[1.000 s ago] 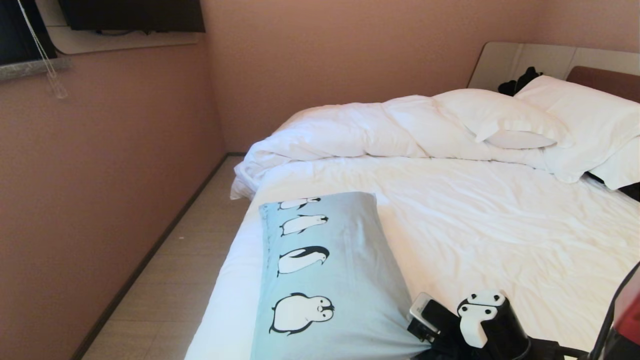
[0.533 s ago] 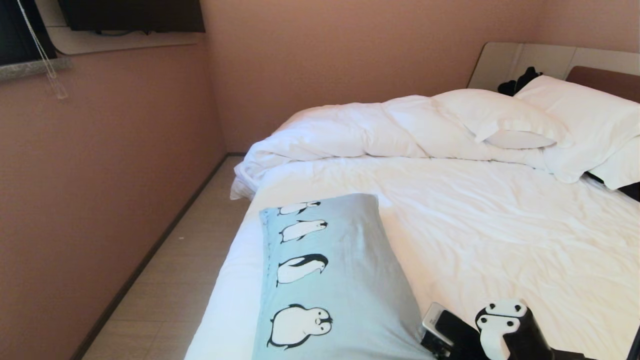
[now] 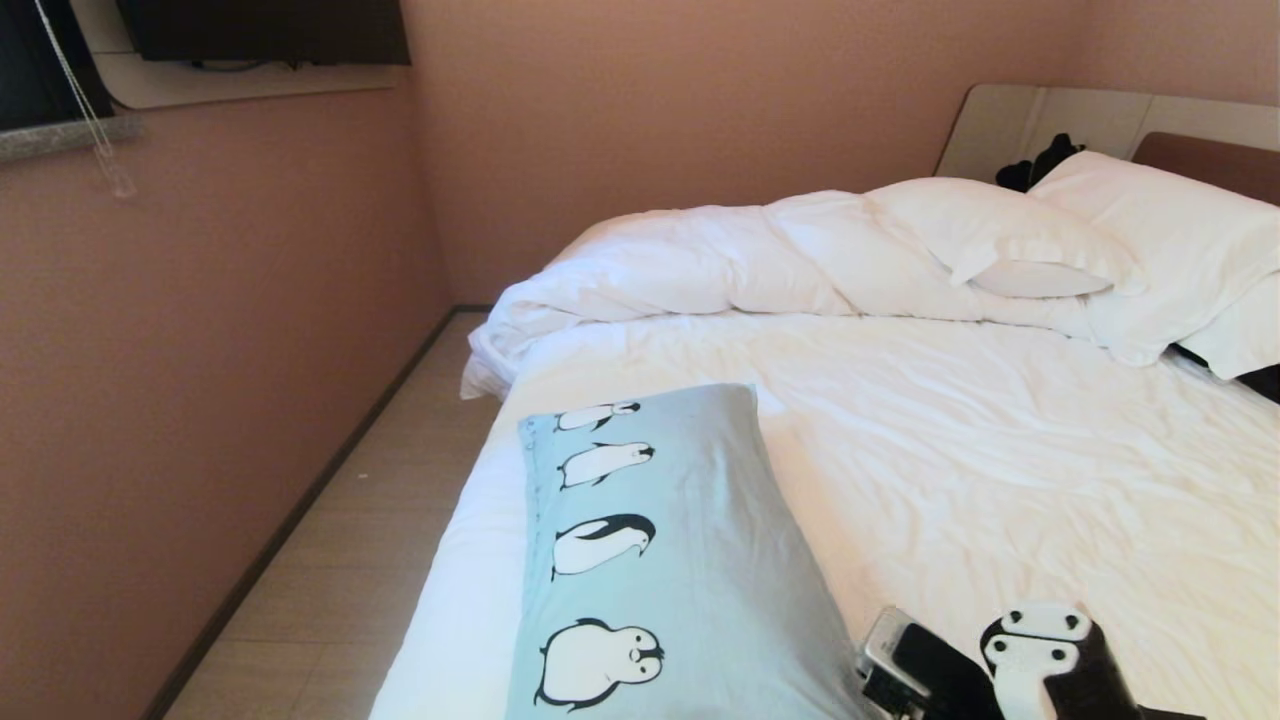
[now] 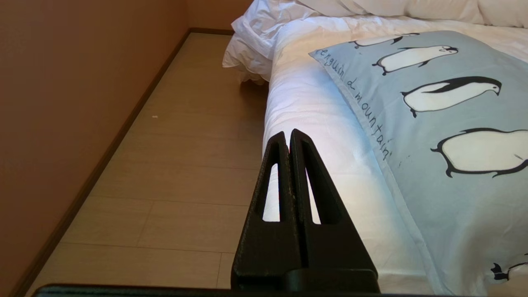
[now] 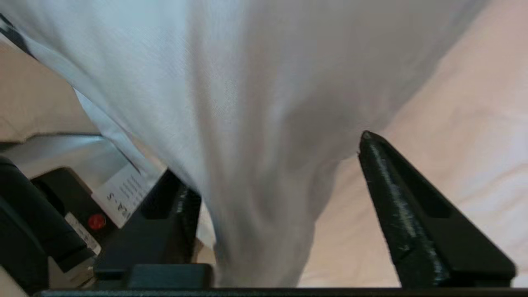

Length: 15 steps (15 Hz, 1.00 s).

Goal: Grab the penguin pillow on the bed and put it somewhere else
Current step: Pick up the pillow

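The rectangular light blue fabric penguin pillow [image 3: 660, 560], printed with a row of black-and-white penguins, is seen lying flat on the large bed [image 3: 1000, 470] with its wrinkled white sheet, along the bed's near left edge. The right gripper [image 5: 280, 198] is found at the pillow's near right corner: its two black fingers [image 5: 396, 194] are spread wide apart, one on either side of a fold of the light blue cloth, which hangs loosely between them and is not pinched. In the head view the right gripper [image 3: 900, 680] is seen just beside that corner, low over the sheet.

The left gripper [image 4: 291, 138] is held at the left edge of the bed, beside the pale wooden floor [image 4: 181, 156]; its black fingers are pressed together with nothing between them. The pillow edge bearing thin dark script lettering lies to that gripper's right, well apart from it.

Far beyond both grippers, a bunched white duvet [image 3: 700, 260] and plain white pillows [image 3: 1010, 235] are piled toward the brown padded headboard [image 3: 1210, 165].
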{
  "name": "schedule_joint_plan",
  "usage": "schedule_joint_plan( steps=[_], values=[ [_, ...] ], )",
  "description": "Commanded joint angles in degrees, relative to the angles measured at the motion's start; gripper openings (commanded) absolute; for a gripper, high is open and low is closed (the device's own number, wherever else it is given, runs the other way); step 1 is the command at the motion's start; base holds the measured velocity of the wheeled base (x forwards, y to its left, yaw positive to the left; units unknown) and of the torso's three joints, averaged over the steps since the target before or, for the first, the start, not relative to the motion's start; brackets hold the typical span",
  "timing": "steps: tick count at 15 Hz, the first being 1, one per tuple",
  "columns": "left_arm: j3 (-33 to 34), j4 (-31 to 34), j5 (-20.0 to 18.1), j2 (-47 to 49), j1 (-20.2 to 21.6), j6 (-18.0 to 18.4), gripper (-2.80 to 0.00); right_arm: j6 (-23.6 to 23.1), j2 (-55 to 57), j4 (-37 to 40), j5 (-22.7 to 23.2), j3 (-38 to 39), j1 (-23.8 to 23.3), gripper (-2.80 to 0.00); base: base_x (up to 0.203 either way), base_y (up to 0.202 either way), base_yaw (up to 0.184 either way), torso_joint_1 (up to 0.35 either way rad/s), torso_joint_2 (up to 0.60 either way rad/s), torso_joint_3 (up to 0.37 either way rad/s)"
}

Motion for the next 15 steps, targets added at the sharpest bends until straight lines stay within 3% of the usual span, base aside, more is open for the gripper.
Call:
schedule_joint_plan(
  steps=[1, 5, 6, 8, 11, 13, 15],
  values=[
    [0.2, 0.0, 0.0, 0.0, 0.0, 0.0, -2.8, 0.0, -7.4, 0.2, 0.0, 0.7, -0.1, 0.0, 0.0, 0.0, 0.0, 0.0, 0.0, 0.0],
    [0.2, 0.0, 0.0, 0.0, 0.0, 0.0, -2.8, 3.2, -13.8, 5.1, 0.0, -2.9, -6.0, 0.0, 0.0, 0.0, 0.0, 0.0, 0.0, 0.0],
    [0.2, 0.0, 0.0, 0.0, 0.0, 0.0, -2.8, 5.2, -13.5, 6.2, 0.1, -5.6, -8.2, -2.8, 0.0, 0.0, 0.0, 0.0, 0.0, 0.0],
    [0.2, 0.0, 0.0, 0.0, 0.0, 0.0, -2.8, 9.7, -12.2, 10.9, 1.4, -12.6, -11.7, -2.8, 0.0, 0.0, 0.0, 0.0, 0.0, 0.0],
    [0.2, 0.0, -0.1, 0.0, 0.0, 0.0, -2.8, 20.8, -5.1, 20.1, 3.0, -24.8, -15.7, -2.8, 0.0, 0.0, 0.0, 0.0, 0.0, 0.0],
    [0.2, 0.0, -0.1, 0.0, 0.0, 0.0, -2.8, 27.4, 1.0, 24.9, 3.3, -30.9, -17.1, -2.8, 0.0, 0.0, 0.0, 0.0, 0.0, 0.0],
    [0.2, 0.0, 0.0, 0.0, 0.0, 0.0, -2.8, 31.0, 6.1, 28.0, 3.1, -35.1, -17.7, -2.8, 0.0, 0.0, 0.0, 0.0, 0.0, 0.0]
  ],
)
